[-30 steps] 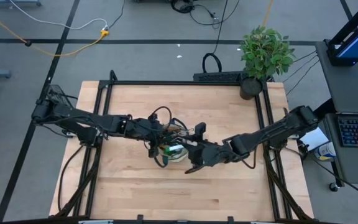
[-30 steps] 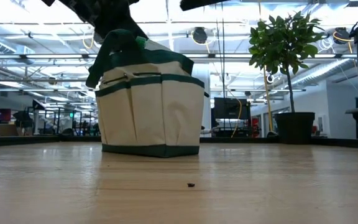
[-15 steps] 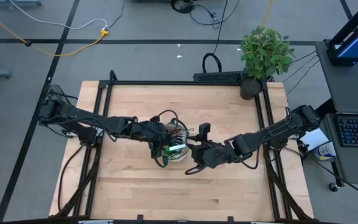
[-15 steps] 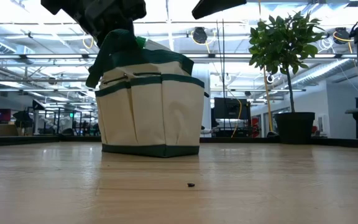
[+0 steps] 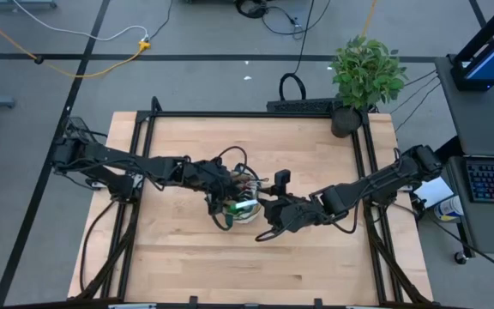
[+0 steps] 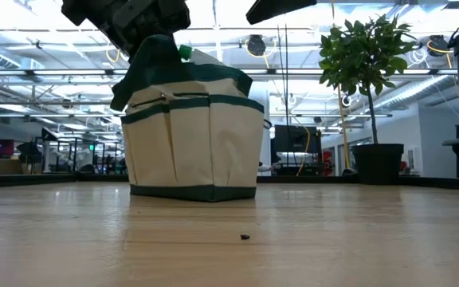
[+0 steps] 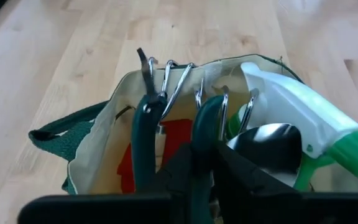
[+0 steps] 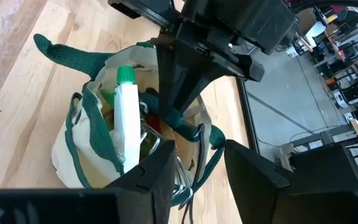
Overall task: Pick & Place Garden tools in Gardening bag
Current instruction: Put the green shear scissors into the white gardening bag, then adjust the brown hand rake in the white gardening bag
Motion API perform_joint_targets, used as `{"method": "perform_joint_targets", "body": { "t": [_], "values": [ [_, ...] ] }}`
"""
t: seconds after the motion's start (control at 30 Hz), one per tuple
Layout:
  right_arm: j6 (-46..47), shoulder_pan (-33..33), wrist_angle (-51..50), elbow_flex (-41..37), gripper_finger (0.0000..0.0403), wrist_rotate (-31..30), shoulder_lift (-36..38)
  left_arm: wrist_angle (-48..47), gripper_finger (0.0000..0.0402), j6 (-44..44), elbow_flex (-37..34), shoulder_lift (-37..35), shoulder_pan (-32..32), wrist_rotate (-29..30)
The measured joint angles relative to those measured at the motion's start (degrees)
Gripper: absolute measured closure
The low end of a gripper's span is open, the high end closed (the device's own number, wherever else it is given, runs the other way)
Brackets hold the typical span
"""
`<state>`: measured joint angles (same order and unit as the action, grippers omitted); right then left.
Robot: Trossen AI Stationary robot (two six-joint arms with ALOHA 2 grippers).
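Observation:
The beige gardening bag (image 5: pixel 240 206) with dark green trim stands upright mid-table, its flat base on the wood (image 6: pixel 194 135). Inside it stand two dark green-handled tools (image 7: pixel 145 118), a metal trowel blade (image 7: pixel 272 143), a red item (image 7: pixel 169 140) and a white spray bottle with a green nozzle (image 7: pixel 291 112). My left gripper (image 7: pixel 201 155) reaches into the bag's mouth and is shut on one green tool. My right gripper (image 8: pixel 197 162) hovers open just right of the bag and above it, with nothing between its fingers. My left gripper pinches the dark green handle (image 7: pixel 205 134) of a tool between its two fingers, below its rounded end. The fingers come from the table's left, slanting down into the bag's mouth. The tool stands in the bag, handle up.
A potted green plant (image 5: pixel 365 73) stands at the table's far right corner. A dark power strip (image 5: pixel 303 106) lies on the far edge. One bag strap (image 8: pixel 48 50) hangs outward over the rim. Bare wood lies on the near side of the bag (image 6: pixel 237 239).
My left gripper has sunk a little into the bag's mouth. The spray bottle's green nozzle now shows higher above the bag's rim. My right gripper has tipped slightly but stays where it was.

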<state>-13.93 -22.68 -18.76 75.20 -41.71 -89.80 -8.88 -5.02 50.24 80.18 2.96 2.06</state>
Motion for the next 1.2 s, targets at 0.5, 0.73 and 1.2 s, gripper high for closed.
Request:
{"method": "perform_joint_targets", "body": {
  "t": [0.5,0.73,1.2],
  "values": [
    [1.8,0.0,-1.3,0.0,0.0271,0.0,0.0,-14.3,0.0373,-0.1,0.2,-2.9,2.6,-0.1],
    [2.9,0.0,-1.4,0.0,0.0271,0.0,0.0,-14.8,0.0394,0.6,0.1,2.4,2.5,-1.0],
    [3.2,0.5,-1.0,-1.1,0.0271,0.0,0.0,-14.8,0.0394,0.7,0.0,-4.6,2.5,0.7]
  ]
}}
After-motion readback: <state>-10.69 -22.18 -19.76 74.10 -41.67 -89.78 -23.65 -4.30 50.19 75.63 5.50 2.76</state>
